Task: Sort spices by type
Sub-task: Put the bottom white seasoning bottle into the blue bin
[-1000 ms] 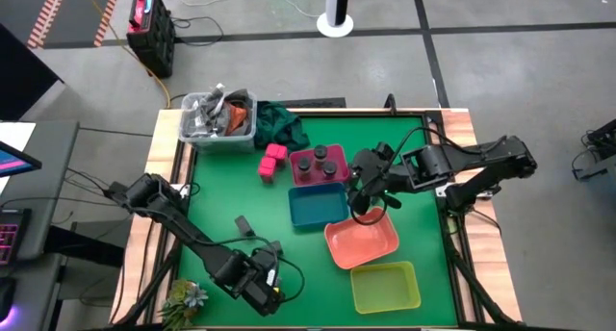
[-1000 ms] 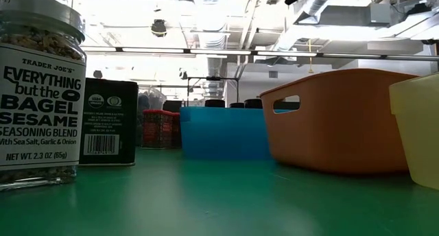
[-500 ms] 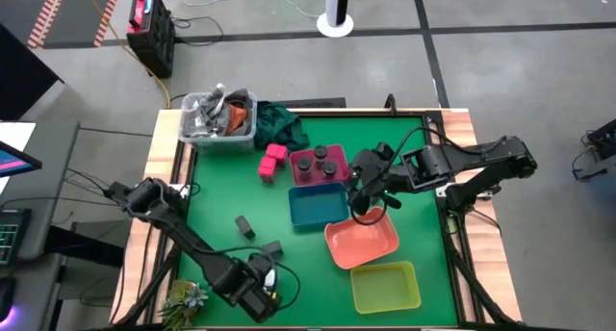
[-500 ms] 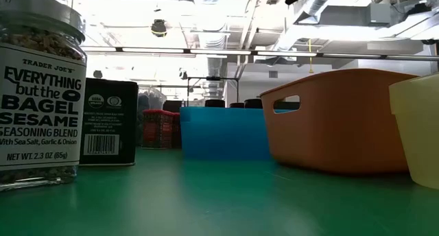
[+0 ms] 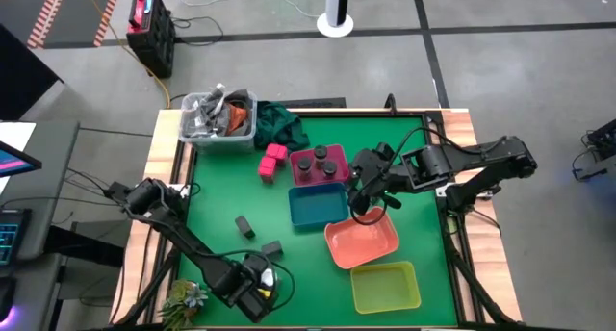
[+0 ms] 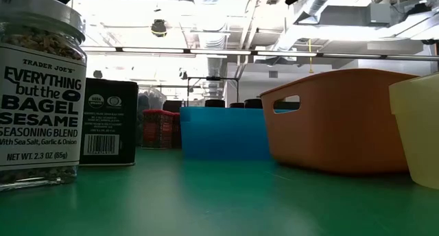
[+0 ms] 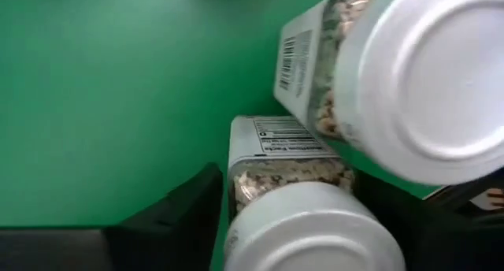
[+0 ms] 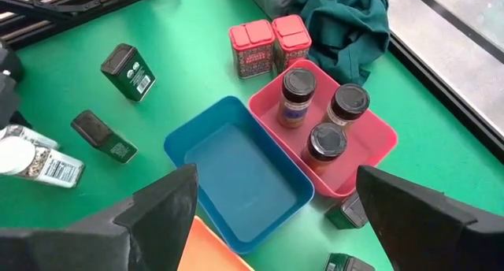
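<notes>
My left gripper (image 5: 258,285) is low at the table's near edge, open. Its fingers (image 7: 185,216) stand on either side of a white-capped jar (image 7: 303,232), with a second white-capped jar (image 7: 409,74) beside it. The low view shows one such jar (image 6: 41,92) upright on the table. My right gripper (image 5: 366,194) hovers open over the trays. Three dark-capped jars (image 8: 327,121) stand in the pink tray (image 5: 332,178). Two pink blocks (image 5: 272,160) and two dark boxes (image 5: 243,225) (image 5: 272,246) rest on the mat. My left gripper comes down from above with one finger on each side of the white-capped jar's body (image 7: 283,172). I cannot tell whether the fingers touch it. The jar stands upright on the mat.
A blue tray (image 5: 316,208), a salmon tray (image 5: 361,242) and a yellow-green tray (image 5: 385,286) lie right of centre. A clear bin of clutter (image 5: 217,119) and a dark green cloth (image 5: 281,124) sit at the far edge. Two more dark boxes (image 8: 346,212) lie beside the pink tray.
My left gripper has come down a little. Its dark tip now shows above the white-capped jar in the low view.
</notes>
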Available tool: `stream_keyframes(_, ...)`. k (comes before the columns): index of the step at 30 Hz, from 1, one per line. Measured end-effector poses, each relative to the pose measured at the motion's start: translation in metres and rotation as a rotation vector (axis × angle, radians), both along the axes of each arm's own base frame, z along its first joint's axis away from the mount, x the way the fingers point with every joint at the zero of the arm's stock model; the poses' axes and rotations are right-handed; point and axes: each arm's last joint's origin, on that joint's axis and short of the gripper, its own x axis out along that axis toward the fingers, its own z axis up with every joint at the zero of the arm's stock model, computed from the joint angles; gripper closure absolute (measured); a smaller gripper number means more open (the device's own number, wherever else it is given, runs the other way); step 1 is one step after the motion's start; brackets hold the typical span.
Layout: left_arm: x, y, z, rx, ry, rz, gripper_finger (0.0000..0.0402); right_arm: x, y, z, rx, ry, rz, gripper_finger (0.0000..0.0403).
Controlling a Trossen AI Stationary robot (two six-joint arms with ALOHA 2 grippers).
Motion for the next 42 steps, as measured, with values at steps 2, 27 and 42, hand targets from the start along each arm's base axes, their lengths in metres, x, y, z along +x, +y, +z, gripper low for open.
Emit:
stream_keyframes(2,-0.002,0.001,0.0,0.009,0.015,-0.003,0.0193,0.0,0.0,0.0,0.004,-0.003,-0.005,0.0034)
stream_keyframes(27,-0.015,0.106,0.118,-0.015,-0.193,-0.12,0.0206,-0.01,0.013,-0.005,0.014,0.132,0.18,0.0034)
stream_keyframes(42,0.04,0.27,0.128,0.319,-0.369,-0.591,0.0204,0.021,-0.012,-0.059,0.073,0.173,-0.001,0.0035)
